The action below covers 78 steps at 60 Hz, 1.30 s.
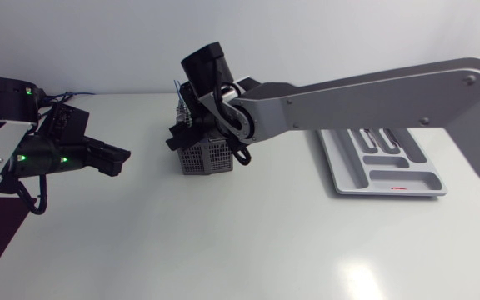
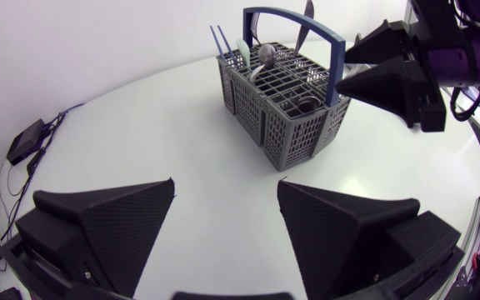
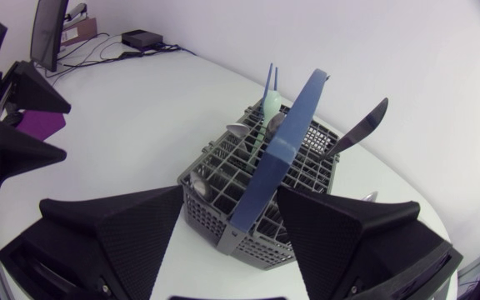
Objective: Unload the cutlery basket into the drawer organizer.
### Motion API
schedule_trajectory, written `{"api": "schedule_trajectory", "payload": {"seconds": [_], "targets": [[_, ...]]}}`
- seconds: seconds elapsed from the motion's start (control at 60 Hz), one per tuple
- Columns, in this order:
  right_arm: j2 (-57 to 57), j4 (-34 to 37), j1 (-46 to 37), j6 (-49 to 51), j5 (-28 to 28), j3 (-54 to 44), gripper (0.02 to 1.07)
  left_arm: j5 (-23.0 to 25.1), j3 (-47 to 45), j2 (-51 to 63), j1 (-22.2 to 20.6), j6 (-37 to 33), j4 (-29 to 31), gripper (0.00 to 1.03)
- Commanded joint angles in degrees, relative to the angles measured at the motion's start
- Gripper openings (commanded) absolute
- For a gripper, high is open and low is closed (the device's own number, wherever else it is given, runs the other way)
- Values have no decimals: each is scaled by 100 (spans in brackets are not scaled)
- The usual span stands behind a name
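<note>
barely started: the cutlery basket stands full, the drawer organizer looks empty, and the right gripper hovers wide open above the basket.

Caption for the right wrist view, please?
Open right gripper hovers over the grey cutlery basket and its blue handle.

A white table with a smooth matte top is taking up the scene, and its edge is curving round in both wrist views. Overhead light is reflecting as a soft bright patch on the top's near right part in the head view. A small black box is sitting at the table's far edge, with thin dark cables trailing from it across the surface.
</note>
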State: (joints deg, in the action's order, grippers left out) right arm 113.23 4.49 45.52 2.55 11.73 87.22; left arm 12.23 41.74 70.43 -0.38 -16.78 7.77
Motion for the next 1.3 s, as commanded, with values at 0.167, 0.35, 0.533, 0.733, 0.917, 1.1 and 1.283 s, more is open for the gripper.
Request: {"api": "schedule_trajectory", "payload": {"seconds": [0.167,0.35,0.533,0.733,0.917,1.1,1.283], "targets": [[657,43,27,-378,330,647,32,78,-16,120,73,-124,-74,97],[94,96,-17,-457,93,-56,25,87,-34,93,65,-115,-74,97],[-1514,113,-43,-193,-426,-1761,25,78,-8,23,-138,-72,5,97],[-3017,131,-87,202,-847,-3352,27,69,-16,23,-305,-63,32,97],[-3597,254,-184,475,-1304,-3642,98,78,115,331,-445,-124,14,97],[-5030,957,-17,686,-1753,-3668,102,131,827,1438,-313,-458,32,98],[-6093,1564,-421,897,-1981,-4222,72,456,2058,2809,-94,-572,32,97]]}}
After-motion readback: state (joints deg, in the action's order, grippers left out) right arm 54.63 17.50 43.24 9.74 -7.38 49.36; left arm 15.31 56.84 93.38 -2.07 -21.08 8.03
